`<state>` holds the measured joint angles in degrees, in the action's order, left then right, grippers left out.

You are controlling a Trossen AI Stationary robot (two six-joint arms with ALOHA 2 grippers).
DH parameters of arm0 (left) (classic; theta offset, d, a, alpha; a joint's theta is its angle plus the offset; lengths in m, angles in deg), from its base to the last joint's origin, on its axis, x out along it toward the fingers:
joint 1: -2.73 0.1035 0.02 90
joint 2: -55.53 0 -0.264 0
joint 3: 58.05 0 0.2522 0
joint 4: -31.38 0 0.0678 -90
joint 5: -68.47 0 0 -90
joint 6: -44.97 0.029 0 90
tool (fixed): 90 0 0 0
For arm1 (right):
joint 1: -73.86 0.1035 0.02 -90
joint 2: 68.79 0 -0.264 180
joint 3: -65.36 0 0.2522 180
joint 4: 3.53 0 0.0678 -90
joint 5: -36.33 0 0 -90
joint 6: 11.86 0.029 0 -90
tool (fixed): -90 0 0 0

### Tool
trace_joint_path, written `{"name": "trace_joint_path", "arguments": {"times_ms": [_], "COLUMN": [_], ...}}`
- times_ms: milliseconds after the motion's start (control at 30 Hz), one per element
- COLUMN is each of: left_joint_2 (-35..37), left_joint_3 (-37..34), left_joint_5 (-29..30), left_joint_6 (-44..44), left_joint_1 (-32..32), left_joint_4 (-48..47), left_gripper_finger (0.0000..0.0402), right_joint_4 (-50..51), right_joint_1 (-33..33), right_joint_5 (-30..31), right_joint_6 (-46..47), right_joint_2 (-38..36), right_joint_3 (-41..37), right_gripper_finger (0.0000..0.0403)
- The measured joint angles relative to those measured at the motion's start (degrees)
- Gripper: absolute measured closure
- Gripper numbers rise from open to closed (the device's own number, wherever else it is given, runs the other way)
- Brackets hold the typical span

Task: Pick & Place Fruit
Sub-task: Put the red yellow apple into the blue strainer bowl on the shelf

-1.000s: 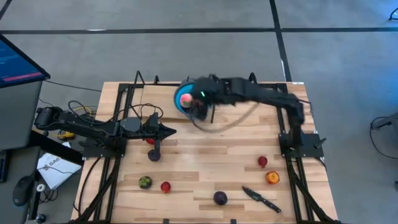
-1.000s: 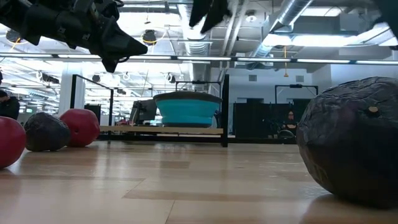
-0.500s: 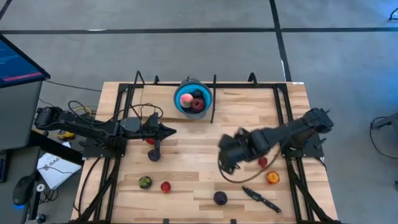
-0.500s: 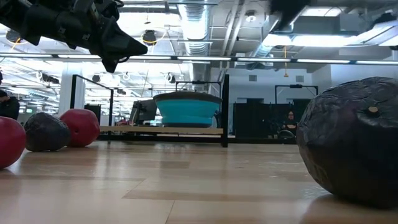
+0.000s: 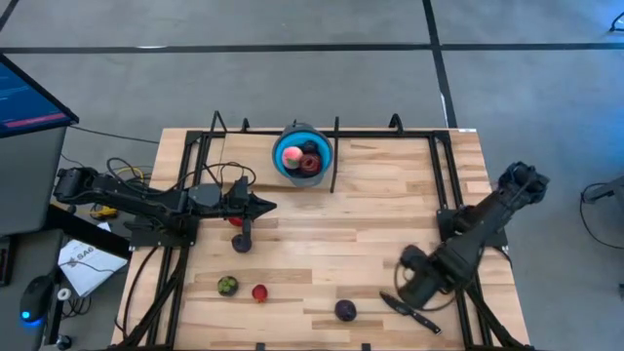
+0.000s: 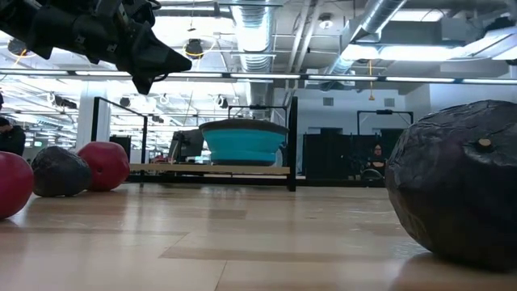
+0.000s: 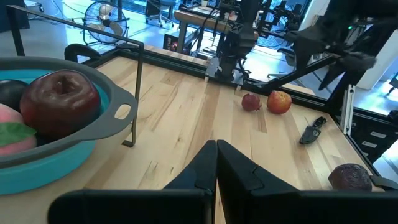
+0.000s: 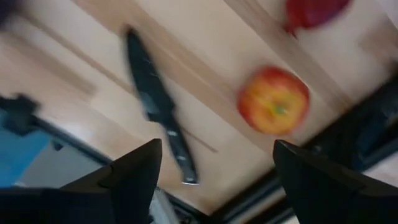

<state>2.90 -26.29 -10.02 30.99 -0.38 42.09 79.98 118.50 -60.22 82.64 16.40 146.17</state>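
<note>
A blue bowl (image 5: 300, 156) with a grey rim stands at the far edge and holds a pink, a red and a dark fruit. On the table lie a red fruit (image 5: 236, 220), a dark purple one (image 5: 241, 244), a greenish one (image 5: 227, 285), a red one (image 5: 259, 292) and a dark purple one (image 5: 345, 310). My right gripper (image 8: 216, 144) is open and hovers above the orange fruit (image 8: 273, 101) and the black-handled knife (image 8: 155, 106), with a red fruit (image 8: 311, 12) close by. My left gripper (image 5: 265, 205) is shut and waits above the table's left part.
A black frame of thin posts rims the table, with one post (image 5: 334, 156) beside the bowl. The knife (image 5: 409, 312) lies near the near right corner. Cables (image 5: 127, 175) trail by the left arm's base. Bare wood spans the table's middle (image 5: 331, 234).
My right arm has swung from over the bowl at the far edge across the table toward the near right corner, and its gripper now hangs over the knife and the orange fruit. The left arm and the fruit on the table have kept still.
</note>
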Motion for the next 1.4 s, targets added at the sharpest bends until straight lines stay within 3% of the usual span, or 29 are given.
{"name": "trace_joint_path", "arguments": {"times_ms": [133, 267, 467, 1000, 1400], "left_joint_2": [0.01, 0.00, 0.01, 0.00, 0.00], "left_joint_3": [0.00, 0.00, 0.00, 0.00, 0.00], "left_joint_5": [0.00, 0.00, 0.55, 0.61, 0.63], "left_joint_6": [0.00, -0.02, -0.02, -0.02, -0.02], "left_joint_1": [0.00, 0.02, 0.02, 0.02, 0.02], "left_joint_4": [0.02, 0.02, 0.04, 0.04, 0.02], "left_gripper_finger": [0.0400, 0.0400, 0.0400, 0.0400, 0.0400], "right_joint_4": [-0.05, -0.54, -4.58, -17.37, -23.86], "right_joint_1": [2.95, 3.24, 3.12, 3.65, 2.35], "right_joint_5": [-3.94, -9.32, -8.45, -3.51, 0.65], "right_joint_6": [3.87, 2.04, -3.47, -6.14, -6.41], "right_joint_2": [-1.27, -1.54, -1.57, -1.55, -1.55], "right_joint_3": [-4.02, -7.36, -11.42, -22.70, -23.33], "right_gripper_finger": [0.0088, 0.0045, 0.0007, 0.0037, 0.0163]}}
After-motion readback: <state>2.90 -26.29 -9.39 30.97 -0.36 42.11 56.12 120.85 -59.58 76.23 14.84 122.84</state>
